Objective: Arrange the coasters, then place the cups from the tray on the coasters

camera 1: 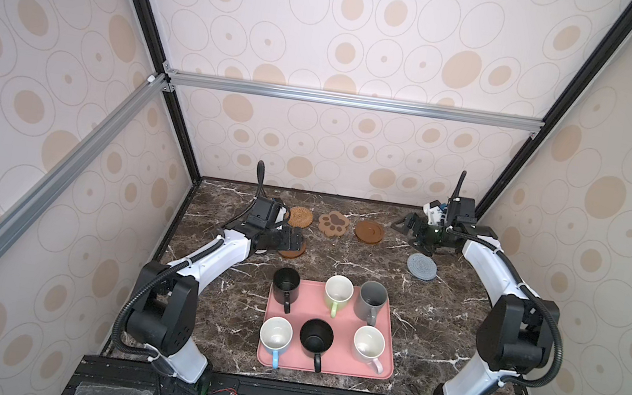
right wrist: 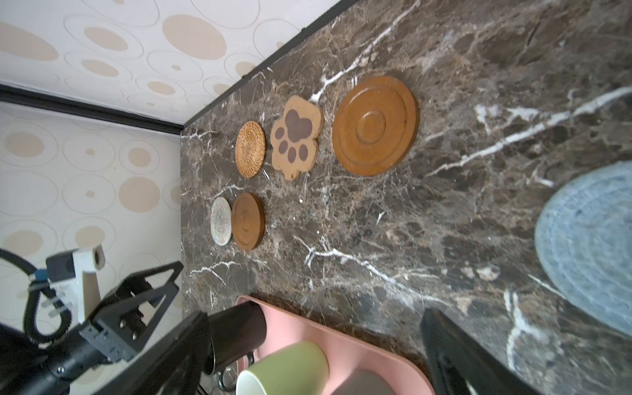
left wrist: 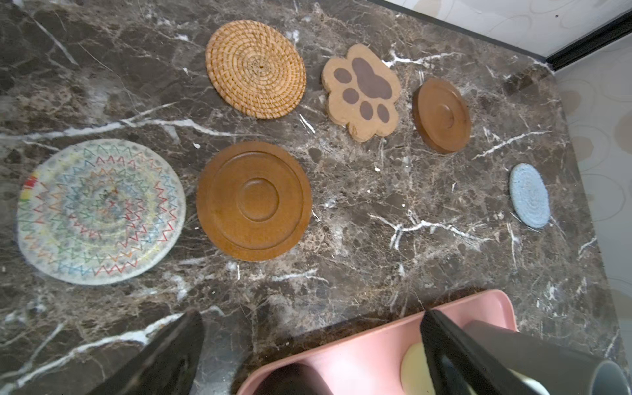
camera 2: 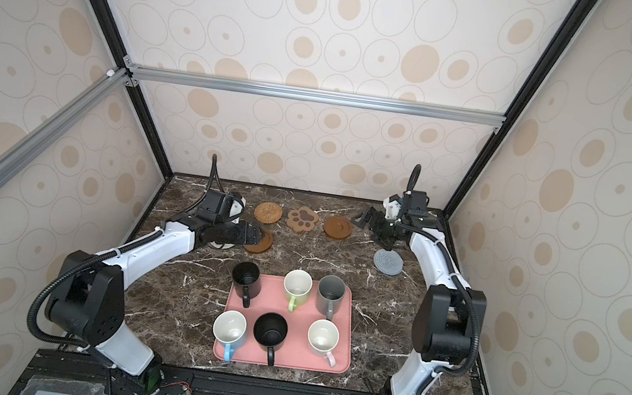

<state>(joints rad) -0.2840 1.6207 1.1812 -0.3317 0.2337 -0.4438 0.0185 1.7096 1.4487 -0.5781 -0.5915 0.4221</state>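
Grippers both stand spread wide, nothing held in either. The left gripper (camera 1: pixel 294 242) hangs over the nearer brown wooden disc (left wrist: pixel 253 200), which its wrist view shows whole and untouched. The beige woven coaster (left wrist: pixel 101 212) lies just beside that disc toward the left edge (the arm hides this one in both top views). The right gripper (camera 1: pixel 410 233) hovers at the back right, between the farther brown disc (camera 1: pixel 369 231) and the grey-blue woven round (camera 1: pixel 421 266), touching neither. The rattan coaster (camera 1: pixel 300 217), the paw-shaped coaster (camera 1: pixel 333 223) and the farther brown disc form a row near the back edge of the surface (camera 1: pixel 442 334), close together but apart. Both wooden discs have raised rims and a round centre, the paw is tan with dark brown pads, and the beige round carries coloured zigzag stitching. The pink tray (camera 1: pixel 348 328) lies at the front middle, well apart from both grippers. It bears six upright cups in two rows: black cup (camera 1: pixel 286 282), light green cup (camera 1: pixel 339 290) and grey cup (camera 1: pixel 373 297) behind; light blue cup (camera 1: pixel 276 333), second black cup (camera 1: pixel 316 335) and pink cup (camera 1: pixel 369 345) in front. Bare surface runs between coasters and tray and flanks the tray on both sides.
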